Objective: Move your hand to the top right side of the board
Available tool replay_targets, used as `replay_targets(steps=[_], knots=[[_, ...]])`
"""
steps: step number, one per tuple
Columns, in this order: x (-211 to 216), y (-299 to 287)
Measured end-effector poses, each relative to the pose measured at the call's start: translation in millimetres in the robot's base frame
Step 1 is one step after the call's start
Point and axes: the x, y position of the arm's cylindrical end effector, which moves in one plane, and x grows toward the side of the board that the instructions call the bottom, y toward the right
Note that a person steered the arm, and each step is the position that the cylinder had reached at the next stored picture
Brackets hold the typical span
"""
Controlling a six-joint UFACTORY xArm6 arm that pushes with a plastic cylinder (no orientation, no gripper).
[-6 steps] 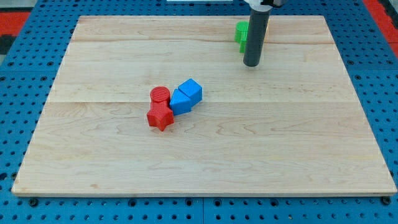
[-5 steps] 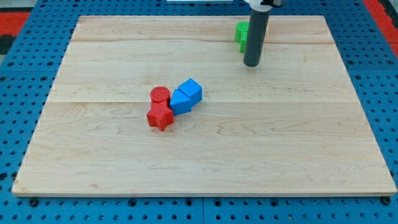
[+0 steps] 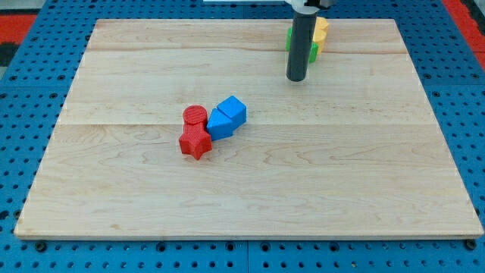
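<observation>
- there is no claw on this arm, so no open or closed state can be told; it ends in a dark rod, and my tip rests on the board in its upper right part, a little right of the middle line.
- just beyond the rod, toward the view's top, two green blocks and two yellow blocks sit partly hidden behind it; their shapes cannot be made out, and whether the rod touches them is unclear.
- well apart, toward the view's lower left, four blocks cluster near the board's middle: a blue cube touching a second blue block, then a red cylinder and a red star-like block pressed together.
- the wooden board lies on a blue pegboard bench.
</observation>
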Motion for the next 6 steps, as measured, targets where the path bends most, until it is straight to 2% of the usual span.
replay_targets(steps=[2,3,4,6], knots=[[0,-7],[-14,48],[-47,138],[-107,151]])
